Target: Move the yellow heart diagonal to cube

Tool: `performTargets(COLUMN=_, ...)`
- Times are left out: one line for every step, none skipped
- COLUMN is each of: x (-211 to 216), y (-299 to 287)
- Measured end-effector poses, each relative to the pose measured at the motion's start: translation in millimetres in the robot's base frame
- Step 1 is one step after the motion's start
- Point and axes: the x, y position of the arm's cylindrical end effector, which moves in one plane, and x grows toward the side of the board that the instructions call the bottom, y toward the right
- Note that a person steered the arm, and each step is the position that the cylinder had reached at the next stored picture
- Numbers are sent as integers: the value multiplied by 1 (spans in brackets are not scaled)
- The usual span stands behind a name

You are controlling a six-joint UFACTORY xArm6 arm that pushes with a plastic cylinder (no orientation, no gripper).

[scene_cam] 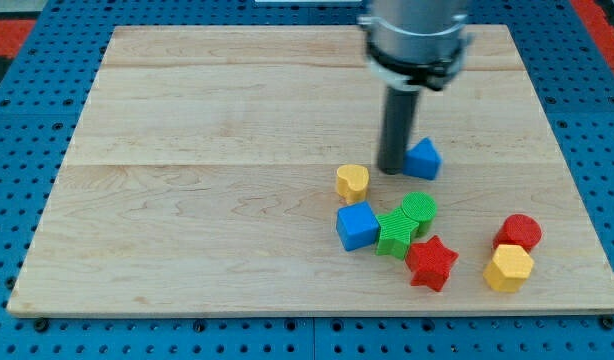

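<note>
The yellow heart (352,181) lies right of the board's middle, just above the blue cube (357,226) and close to it. My tip (392,170) stands up and to the right of the heart, a small gap apart. It is right against the left side of a blue triangular block (424,158).
A green block (395,235) and a green round block (419,209) sit right of the blue cube. A red star (430,262) lies below them. A red cylinder (518,233) and a yellow hexagon (508,268) sit near the wooden board's (187,200) lower right.
</note>
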Motion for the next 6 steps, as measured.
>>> performTargets(x=13, y=56)
performTargets(x=35, y=23)
performTargets(x=34, y=-58)
performTargets(x=3, y=-112)
performTargets(x=-24, y=-142)
performTargets(x=-31, y=-94)
